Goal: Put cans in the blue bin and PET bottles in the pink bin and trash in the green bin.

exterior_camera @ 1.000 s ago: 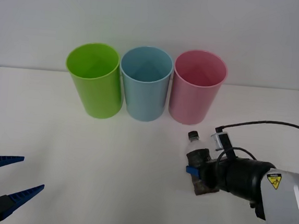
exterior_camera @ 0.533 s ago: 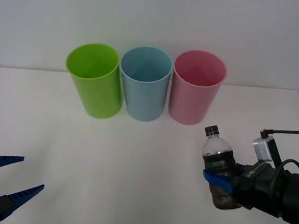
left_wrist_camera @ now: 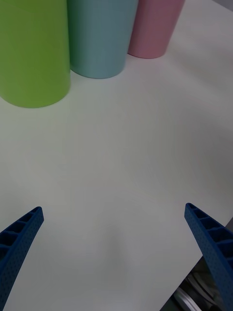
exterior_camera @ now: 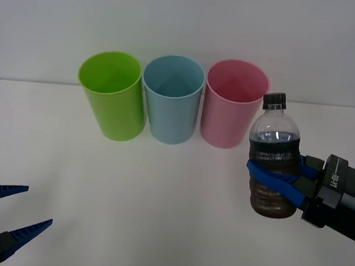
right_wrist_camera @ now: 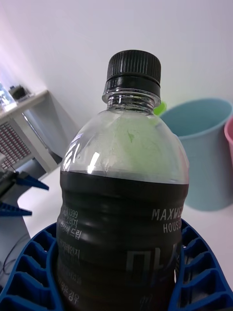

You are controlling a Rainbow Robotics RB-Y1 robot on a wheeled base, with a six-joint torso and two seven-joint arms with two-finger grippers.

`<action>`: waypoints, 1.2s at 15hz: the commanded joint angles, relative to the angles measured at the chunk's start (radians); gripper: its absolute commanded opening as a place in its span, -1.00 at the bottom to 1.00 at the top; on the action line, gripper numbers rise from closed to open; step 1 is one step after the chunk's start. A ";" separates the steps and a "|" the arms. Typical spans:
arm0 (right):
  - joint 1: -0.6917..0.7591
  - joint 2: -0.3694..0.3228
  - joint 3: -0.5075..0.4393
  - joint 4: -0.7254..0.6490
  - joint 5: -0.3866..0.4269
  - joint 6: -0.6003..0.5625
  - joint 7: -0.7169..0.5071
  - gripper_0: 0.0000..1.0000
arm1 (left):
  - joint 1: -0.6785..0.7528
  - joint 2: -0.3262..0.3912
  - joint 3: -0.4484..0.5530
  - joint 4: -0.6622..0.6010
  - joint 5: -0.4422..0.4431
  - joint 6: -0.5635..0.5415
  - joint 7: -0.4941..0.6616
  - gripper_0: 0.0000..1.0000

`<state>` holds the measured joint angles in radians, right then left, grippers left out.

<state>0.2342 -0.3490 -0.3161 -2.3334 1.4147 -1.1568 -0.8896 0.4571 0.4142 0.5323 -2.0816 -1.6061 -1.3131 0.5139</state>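
Lifting went fine on my end: the right tool (exterior_camera: 280,178) had the bottle (exterior_camera: 275,155) clamped around its lower half, blue fingers (right_wrist_camera: 201,272) wrapped on both sides of the label. A second earlier it was tipped over low near the counter (exterior_camera: 160,194), half a second later it was upright but still low, and at this point it was upright and clearly higher, with the black cap level with the rim of the pink bin (exterior_camera: 235,104). So I'd call the pickup done and the carry underway.

The bottle hung just to the right of the pink bin and nearer to me, not over the opening yet. My guess was it needed to go a bit higher and across to the left before letting go, or the base could clip the rim.

Bins stood in a row at the back, nearly touching: green bin (exterior_camera: 111,95), blue bin (exterior_camera: 172,98), then pink. From what I could see down into all three, nothing was in them yet.

Left tool (exterior_camera: 10,215) sat parked at the near left corner, fingers spread wide, holding nothing, same as before.
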 commanded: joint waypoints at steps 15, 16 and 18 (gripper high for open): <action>-0.527 0.030 0.212 0.312 0.484 0.555 -0.037 -1.00 | 0.000 0.000 0.000 0.000 0.000 0.000 0.000 1.00; -0.558 0.038 0.215 0.344 0.533 0.555 -0.065 -1.00 | 0.000 0.000 0.000 0.000 0.000 0.000 0.000 1.00; -0.628 0.061 0.219 0.416 0.638 0.555 -0.100 -1.00 | 0.000 0.000 0.000 0.000 0.000 0.000 0.000 1.00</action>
<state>-0.3722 -0.2956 -0.0979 -1.9413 2.0213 -0.6012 -0.9810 0.4571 0.4142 0.5323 -2.0816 -1.6061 -1.3131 0.5139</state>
